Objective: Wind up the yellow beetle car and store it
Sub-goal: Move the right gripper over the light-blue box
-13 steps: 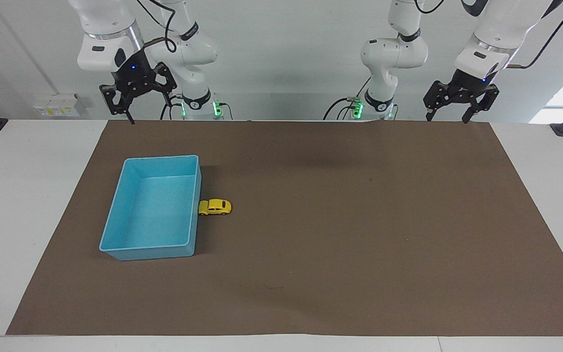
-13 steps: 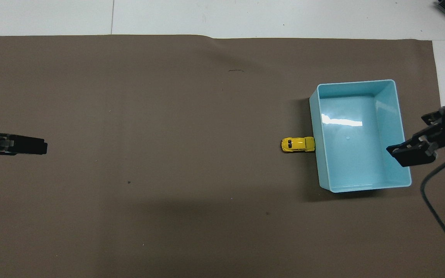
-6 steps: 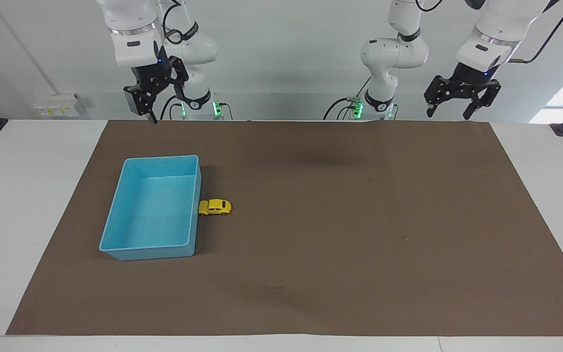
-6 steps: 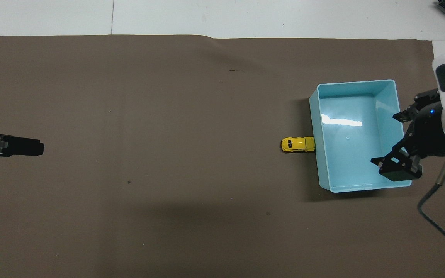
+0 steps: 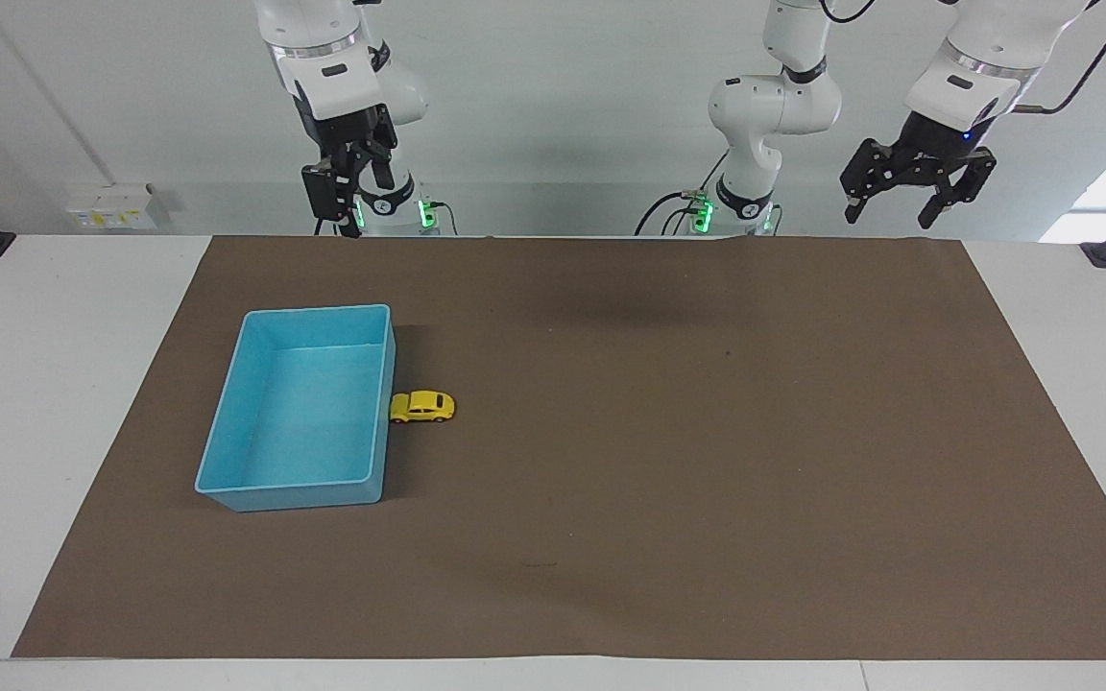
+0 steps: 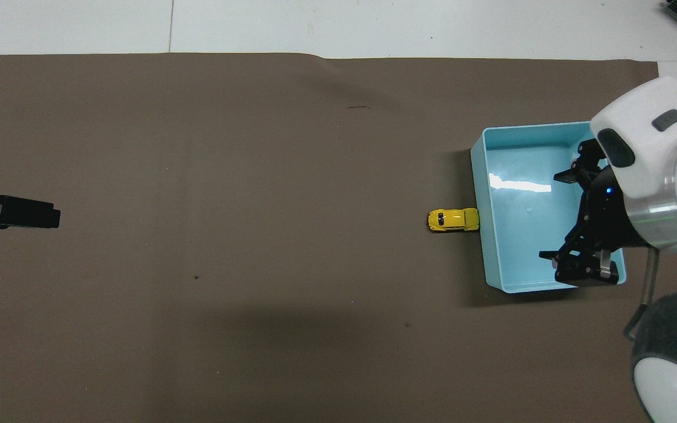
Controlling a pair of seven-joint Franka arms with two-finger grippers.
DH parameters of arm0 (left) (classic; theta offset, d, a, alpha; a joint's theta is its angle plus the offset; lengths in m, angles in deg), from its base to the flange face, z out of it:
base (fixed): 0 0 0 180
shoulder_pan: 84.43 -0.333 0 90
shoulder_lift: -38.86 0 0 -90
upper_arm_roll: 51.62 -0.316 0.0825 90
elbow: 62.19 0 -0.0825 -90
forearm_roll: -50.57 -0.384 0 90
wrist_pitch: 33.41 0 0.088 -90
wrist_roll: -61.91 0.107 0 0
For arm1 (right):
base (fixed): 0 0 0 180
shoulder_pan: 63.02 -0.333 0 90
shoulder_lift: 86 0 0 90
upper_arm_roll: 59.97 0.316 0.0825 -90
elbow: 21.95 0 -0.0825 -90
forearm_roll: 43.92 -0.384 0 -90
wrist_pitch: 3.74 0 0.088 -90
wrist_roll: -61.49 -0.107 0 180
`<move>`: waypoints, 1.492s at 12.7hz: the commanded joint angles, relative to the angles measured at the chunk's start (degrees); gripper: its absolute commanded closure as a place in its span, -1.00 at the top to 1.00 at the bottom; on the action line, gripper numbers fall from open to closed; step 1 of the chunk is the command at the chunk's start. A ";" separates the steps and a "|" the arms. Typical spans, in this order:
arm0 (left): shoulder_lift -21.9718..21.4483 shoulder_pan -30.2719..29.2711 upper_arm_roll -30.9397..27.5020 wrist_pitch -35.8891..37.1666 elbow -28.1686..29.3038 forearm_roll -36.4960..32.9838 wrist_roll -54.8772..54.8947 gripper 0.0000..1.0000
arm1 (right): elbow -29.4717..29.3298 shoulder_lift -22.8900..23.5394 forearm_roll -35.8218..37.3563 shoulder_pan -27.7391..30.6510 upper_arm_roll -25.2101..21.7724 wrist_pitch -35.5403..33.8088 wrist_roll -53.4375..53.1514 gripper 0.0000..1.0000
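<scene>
We had not started yet. The yellow beetle car [image 5: 422, 407] sat on the mat, touching the blue bin [image 5: 227, 485]. Our right gripper [image 5: 340, 197] and left gripper [image 5: 918, 195] hung high, both open and empty.

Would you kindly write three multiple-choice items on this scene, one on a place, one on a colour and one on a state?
1. Where is the yellow beetle car?
A. inside the bin
B. on the mat against the bin's wall
C. in a gripper

2. What colour is the bin?
A. red
B. light blue
C. green

3. How is the left gripper?
A. open and empty
B. shut on the car
C. resting in the bin

Answers: 1 B, since the car stands on the brown mat touching the bin's outer wall; 2 B, as both views show it light blue; 3 A, as its fingers stand apart in the air, holding nothing.
</scene>
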 commanded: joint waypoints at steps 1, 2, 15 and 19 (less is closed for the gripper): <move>0.52 -1.01 0.40 1.67 -1.21 0.99 0.84 1.00 | 1.99 -1.16 0.12 0.34 0.56 1.49 7.15 1.00; 0.52 -0.66 0.40 1.67 -1.39 0.99 0.74 1.00 | 2.16 -0.99 -0.14 0.34 0.56 1.49 9.61 1.00; 0.61 -1.89 0.48 1.76 -1.48 0.73 1.01 1.00 | 7.08 0.42 -0.76 1.31 0.56 4.91 21.05 1.00; 0.87 -2.06 0.40 3.07 -1.30 0.55 1.01 1.00 | 9.36 2.00 -0.76 1.39 0.56 7.45 23.07 1.00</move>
